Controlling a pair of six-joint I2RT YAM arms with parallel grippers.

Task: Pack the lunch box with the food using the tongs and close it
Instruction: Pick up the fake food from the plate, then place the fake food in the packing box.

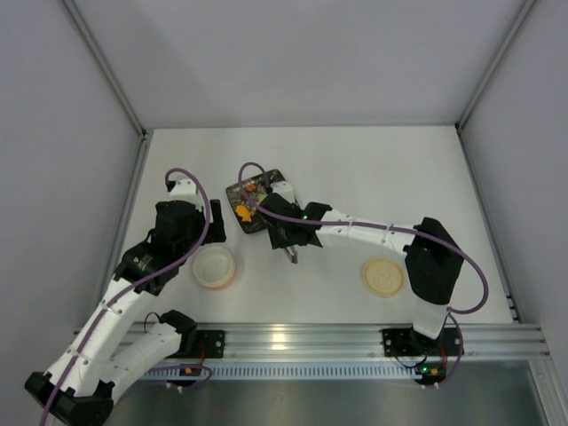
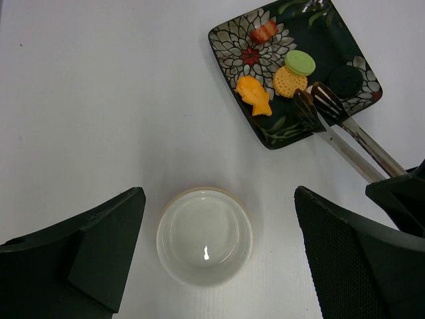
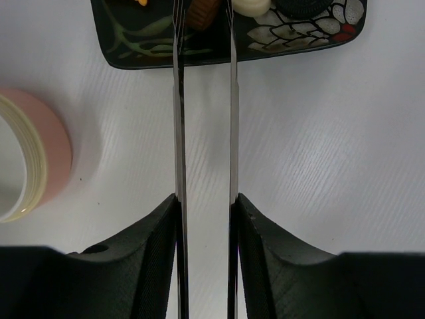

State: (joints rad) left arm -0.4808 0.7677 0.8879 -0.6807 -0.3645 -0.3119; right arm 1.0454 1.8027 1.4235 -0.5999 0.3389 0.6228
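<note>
The lunch box [image 2: 204, 236] is a round cream bowl with a pinkish rim, standing empty on the table [image 1: 214, 267]. My left gripper [image 2: 218, 199] hangs open above it, a finger on each side. The food lies on a dark floral plate [image 2: 285, 133]: an orange fish [image 2: 254, 95], a green-topped yellow piece [image 2: 295, 72], a red piece [image 2: 263, 32] and a dark cookie [image 2: 345, 80]. My right gripper [image 3: 206, 199] is shut on the tongs [image 3: 178, 133]. Their tips reach over the plate's near edge [image 3: 133, 56], with a brown piece [image 3: 202, 13] between them.
The flat cream lid [image 1: 383, 277] lies at the front right, beside the right arm's base. The right arm stretches across the middle of the table toward the plate [image 1: 233, 192]. Grey walls close in the table on three sides.
</note>
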